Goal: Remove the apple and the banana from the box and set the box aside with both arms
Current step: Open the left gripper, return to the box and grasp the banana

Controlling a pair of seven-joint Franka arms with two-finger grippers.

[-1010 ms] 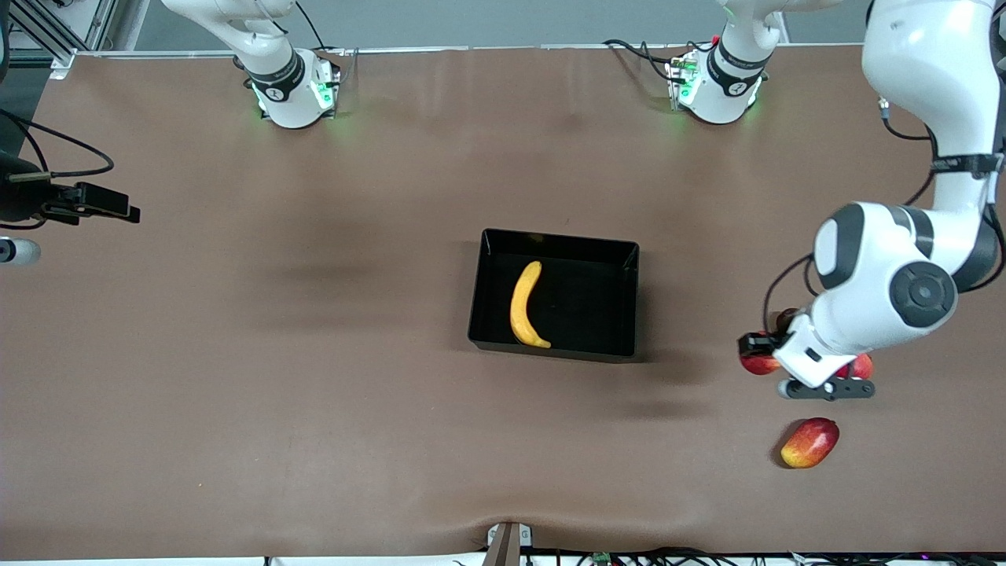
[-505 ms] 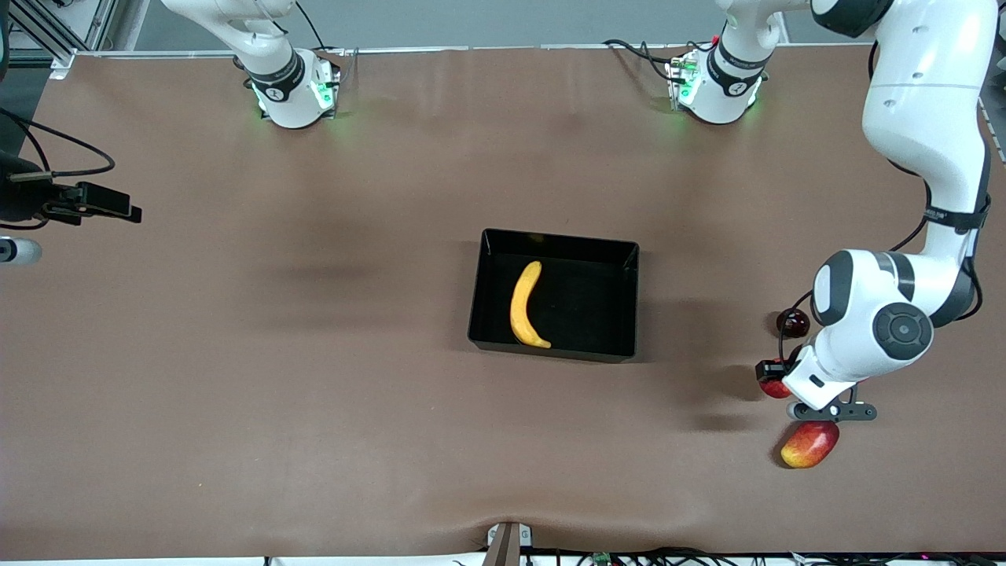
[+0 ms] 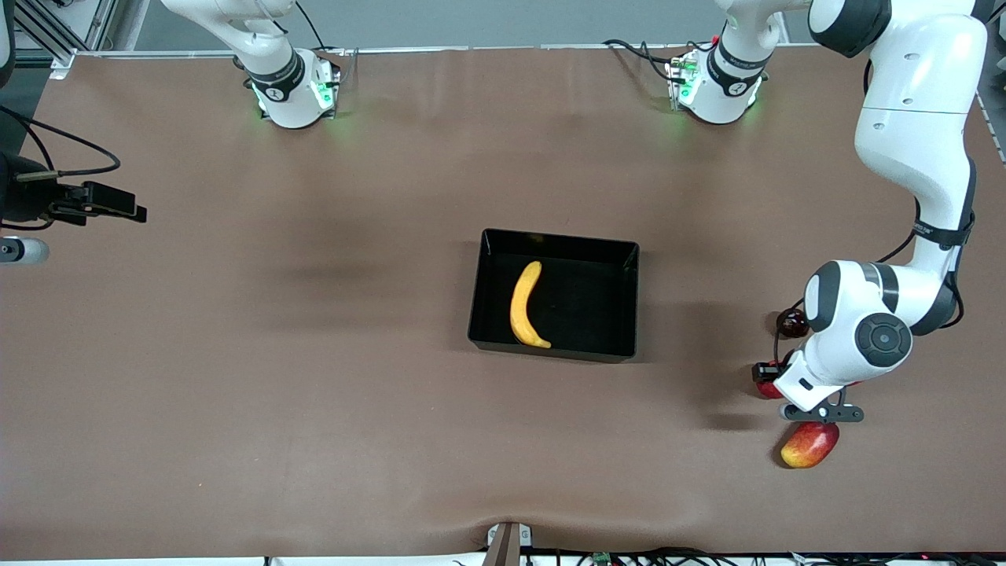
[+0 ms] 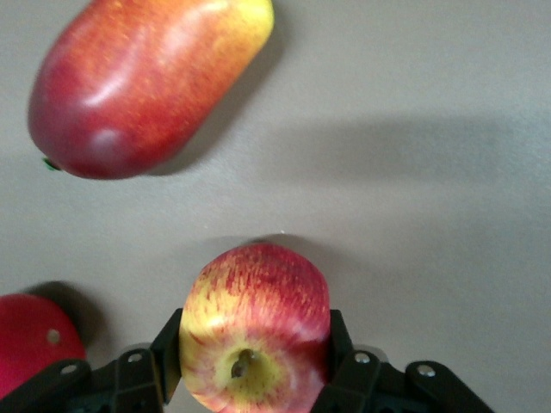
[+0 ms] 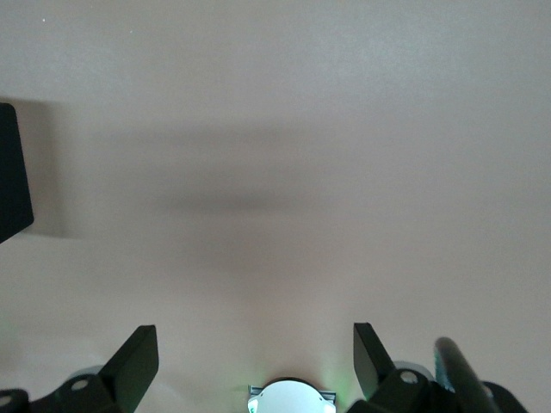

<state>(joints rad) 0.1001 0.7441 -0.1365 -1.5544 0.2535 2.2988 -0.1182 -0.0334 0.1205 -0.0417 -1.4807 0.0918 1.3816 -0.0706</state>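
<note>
My left gripper (image 4: 255, 346) is shut on the small red apple with yellow patches (image 4: 256, 331), one black finger (image 4: 168, 348) against each side. In the front view this gripper (image 3: 766, 376) hangs low over the left arm's end of the table, and only a red sliver of the apple (image 3: 769, 391) shows under it. The yellow banana (image 3: 525, 305) lies inside the black box (image 3: 633, 303) at the table's middle. My right gripper (image 5: 254, 361) is open with nothing in it, waiting over bare table at the right arm's end (image 3: 110, 204).
An oval red-yellow mango (image 3: 809, 446) (image 4: 142, 82) lies just nearer the front camera than the held apple. A bigger all-red fruit (image 4: 30, 344) sits beside the apple. A small dark red round thing (image 3: 792, 323) lies farther back. A box corner (image 5: 13, 172) shows in the right wrist view.
The left arm has carried the apple toward the front camera, and it now sits close to the mango. The right gripper has barely shifted.
</note>
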